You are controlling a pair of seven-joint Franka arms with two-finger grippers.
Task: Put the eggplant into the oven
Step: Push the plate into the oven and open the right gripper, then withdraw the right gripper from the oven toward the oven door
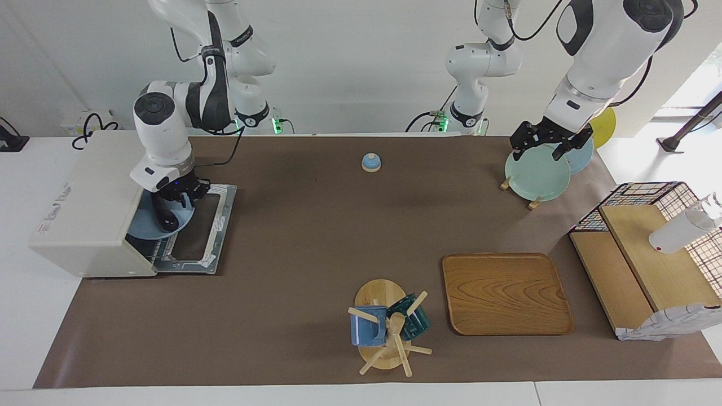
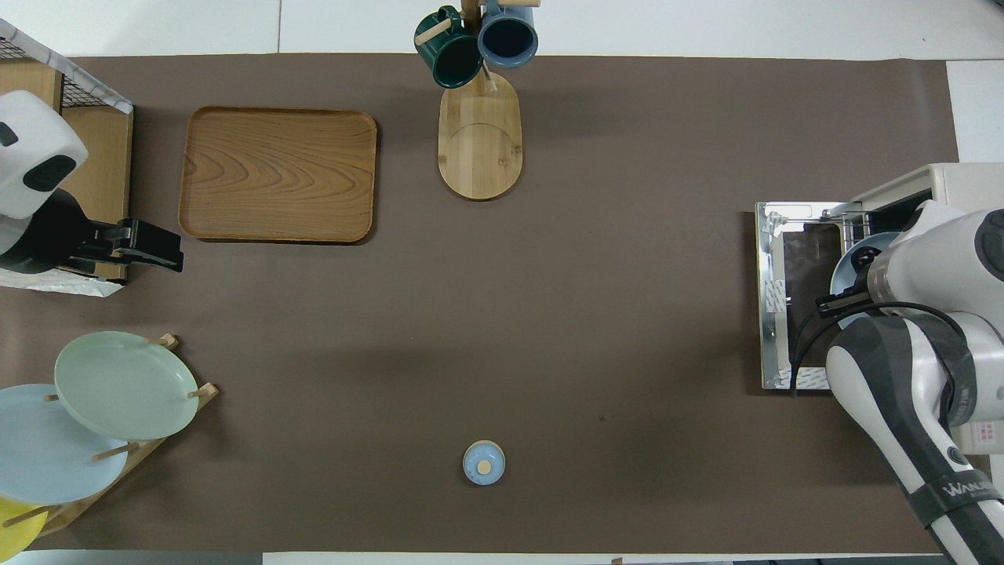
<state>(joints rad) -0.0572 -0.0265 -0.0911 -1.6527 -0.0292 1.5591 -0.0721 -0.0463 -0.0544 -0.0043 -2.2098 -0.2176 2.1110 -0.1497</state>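
Note:
The cream-white oven (image 1: 90, 208) stands at the right arm's end of the table with its door (image 1: 211, 225) folded down flat. A blue plate (image 1: 148, 224) lies in the oven's mouth. The dark eggplant (image 1: 167, 219) lies on that plate. My right gripper (image 1: 179, 197) is at the oven's mouth, right over the end of the eggplant nearer the robots. In the overhead view the right arm hides most of the plate (image 2: 847, 271) and the oven (image 2: 953, 182). My left gripper (image 1: 550, 145) is open and empty, up between the plate rack and the wooden tray, waiting.
A rack with a green plate (image 1: 537, 172) and other plates stands near the left arm. A wooden tray (image 1: 505, 293), a mug tree (image 1: 389, 327), a small blue bell (image 1: 370, 162) and a wire-and-wood shelf (image 1: 648, 254) are also on the table.

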